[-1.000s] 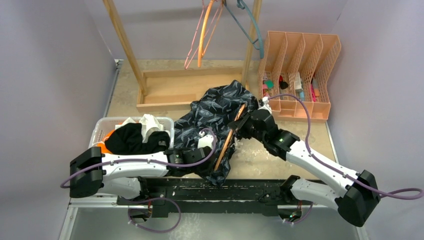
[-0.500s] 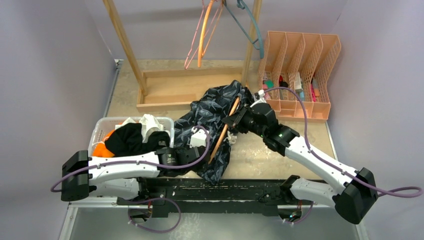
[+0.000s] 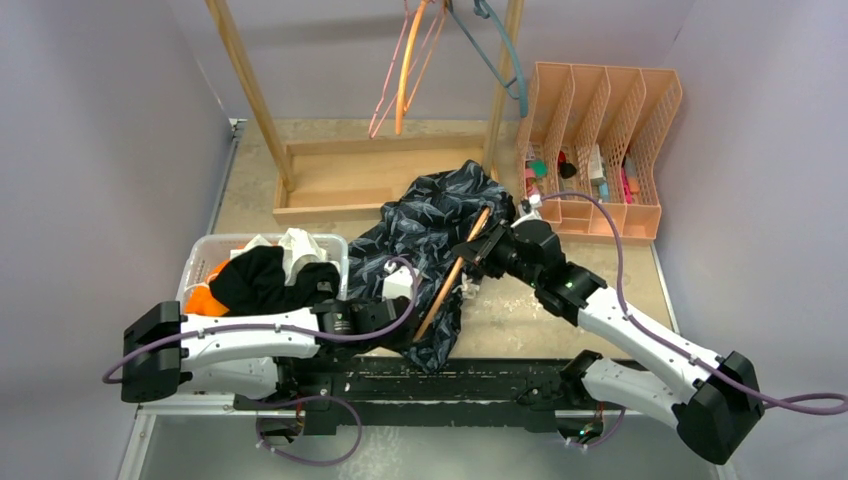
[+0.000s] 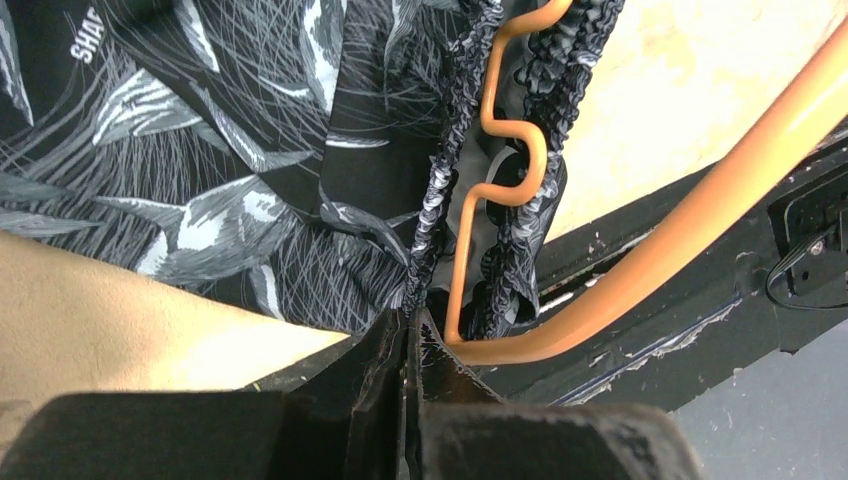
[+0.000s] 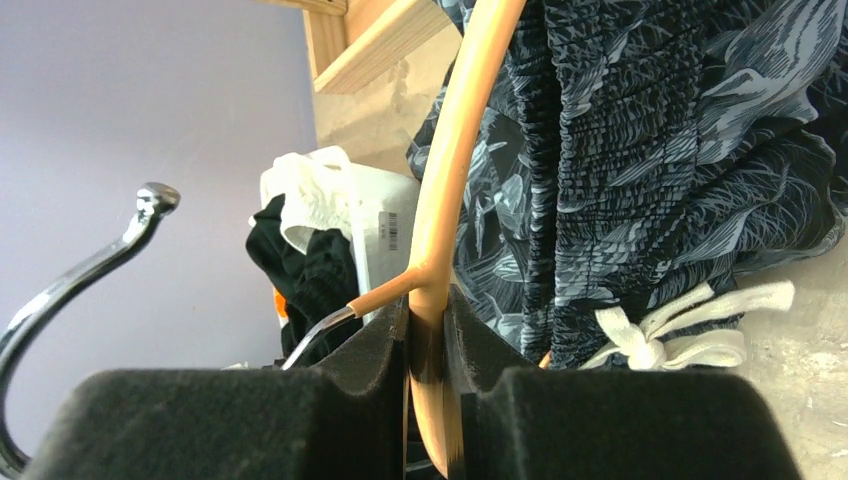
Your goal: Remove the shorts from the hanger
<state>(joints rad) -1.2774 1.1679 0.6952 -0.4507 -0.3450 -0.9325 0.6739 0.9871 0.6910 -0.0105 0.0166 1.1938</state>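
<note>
The black-grey camo shorts (image 3: 432, 225) lie crumpled mid-table, still threaded on the orange hanger (image 3: 452, 275). My right gripper (image 3: 480, 248) is shut on the hanger's bar beside its chrome hook (image 5: 70, 280); the right wrist view shows the bar (image 5: 460, 150), the gathered waistband (image 5: 650, 130) and a white drawstring (image 5: 680, 325). My left gripper (image 3: 405, 318) is shut on the shorts' elastic waistband (image 4: 445, 170) at the hanger's wavy lower end (image 4: 500, 150). The black shorts (image 3: 265, 275), white shorts (image 3: 298, 245) and orange shorts (image 3: 205, 300) lie in the basket (image 3: 195, 252).
A wooden rack base (image 3: 350, 180) stands at the back, with empty hangers (image 3: 405, 70) on its rail. A pink slotted organiser (image 3: 600, 150) stands at the back right. The black arm rail (image 3: 480, 375) runs along the near edge.
My right gripper swung the hanger up and left, then back slightly right. My left gripper moved left and away from the near edge, still pinching the waistband.
</note>
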